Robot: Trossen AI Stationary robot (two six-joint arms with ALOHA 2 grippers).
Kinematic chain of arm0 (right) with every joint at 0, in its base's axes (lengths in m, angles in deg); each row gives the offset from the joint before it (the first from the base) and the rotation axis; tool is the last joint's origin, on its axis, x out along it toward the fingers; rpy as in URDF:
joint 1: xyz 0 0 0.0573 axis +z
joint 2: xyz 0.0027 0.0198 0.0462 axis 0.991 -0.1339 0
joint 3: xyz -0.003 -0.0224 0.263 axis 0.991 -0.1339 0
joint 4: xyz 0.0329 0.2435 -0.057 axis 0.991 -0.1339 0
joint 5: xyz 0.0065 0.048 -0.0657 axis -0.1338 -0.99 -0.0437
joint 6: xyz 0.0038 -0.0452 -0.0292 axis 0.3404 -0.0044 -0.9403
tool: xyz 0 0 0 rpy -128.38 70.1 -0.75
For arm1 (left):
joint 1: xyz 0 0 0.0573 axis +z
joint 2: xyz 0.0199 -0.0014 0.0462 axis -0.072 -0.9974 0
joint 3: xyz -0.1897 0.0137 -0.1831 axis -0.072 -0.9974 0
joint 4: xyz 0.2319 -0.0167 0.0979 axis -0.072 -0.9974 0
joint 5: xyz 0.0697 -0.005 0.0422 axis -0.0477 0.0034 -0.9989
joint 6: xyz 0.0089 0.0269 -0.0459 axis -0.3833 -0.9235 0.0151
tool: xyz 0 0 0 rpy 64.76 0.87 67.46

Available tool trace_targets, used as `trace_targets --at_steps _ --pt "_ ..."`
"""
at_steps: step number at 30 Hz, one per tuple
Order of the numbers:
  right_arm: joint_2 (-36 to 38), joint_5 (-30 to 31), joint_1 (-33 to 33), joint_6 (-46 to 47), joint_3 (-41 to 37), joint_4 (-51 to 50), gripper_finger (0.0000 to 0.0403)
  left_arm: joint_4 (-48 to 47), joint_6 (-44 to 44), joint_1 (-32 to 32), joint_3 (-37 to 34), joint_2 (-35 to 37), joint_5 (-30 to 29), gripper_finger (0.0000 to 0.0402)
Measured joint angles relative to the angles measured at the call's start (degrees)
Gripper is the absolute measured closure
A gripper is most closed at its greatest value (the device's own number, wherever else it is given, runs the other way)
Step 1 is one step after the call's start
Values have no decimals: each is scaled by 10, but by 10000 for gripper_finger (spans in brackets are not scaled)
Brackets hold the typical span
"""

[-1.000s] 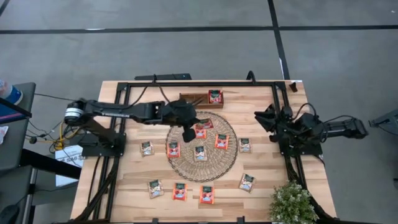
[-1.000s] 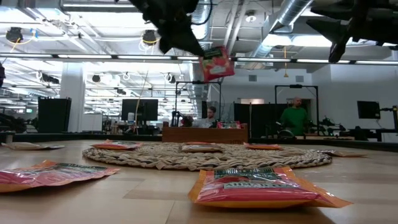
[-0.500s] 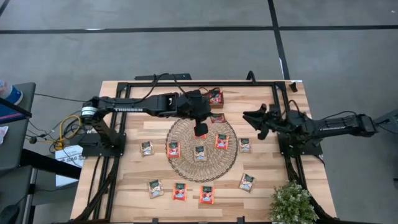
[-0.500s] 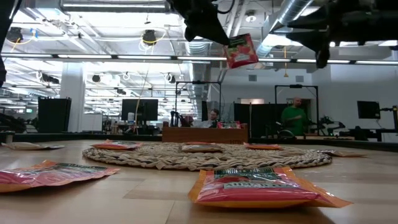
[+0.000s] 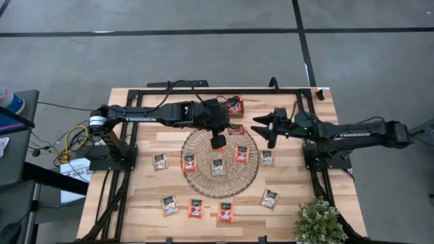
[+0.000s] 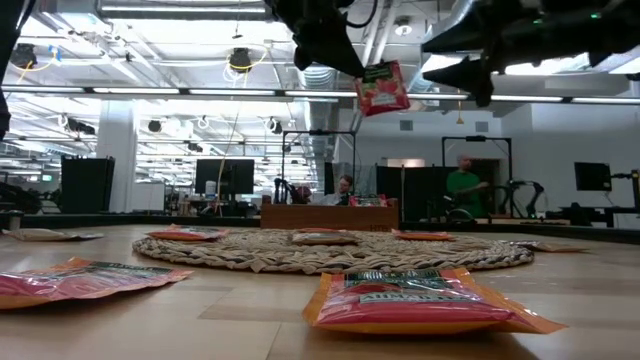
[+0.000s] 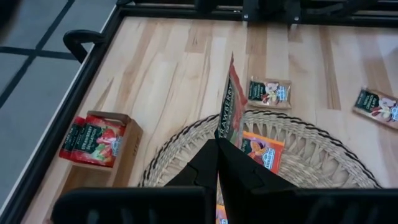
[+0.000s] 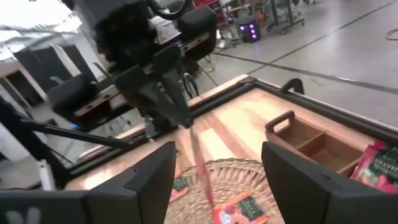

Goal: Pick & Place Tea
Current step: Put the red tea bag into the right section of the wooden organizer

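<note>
Nearest the low camera, a red-orange flat square tea sachet (image 6: 415, 298) lay on the pale wooden plank table (image 5: 146, 196). Beyond it, more sachets sat on the large round woven straw mat (image 5: 219, 160). Above the mat's twelve o'clock edge, the left gripper (image 5: 218, 139) was clamped together on a hanging red sachet (image 6: 381, 86). At three o'clock of it, the right gripper (image 5: 262, 131) hovered with its fingers spread apart. Farthest, the brown wooden compartment tray (image 5: 211, 106) held another sachet.
</note>
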Motion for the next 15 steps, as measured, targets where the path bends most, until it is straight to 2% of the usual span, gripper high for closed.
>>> trace_targets --at_steps 15 --pt "-133 -103 -48 -20 74 1 168 -25 -4 0 0 0 -8 401"
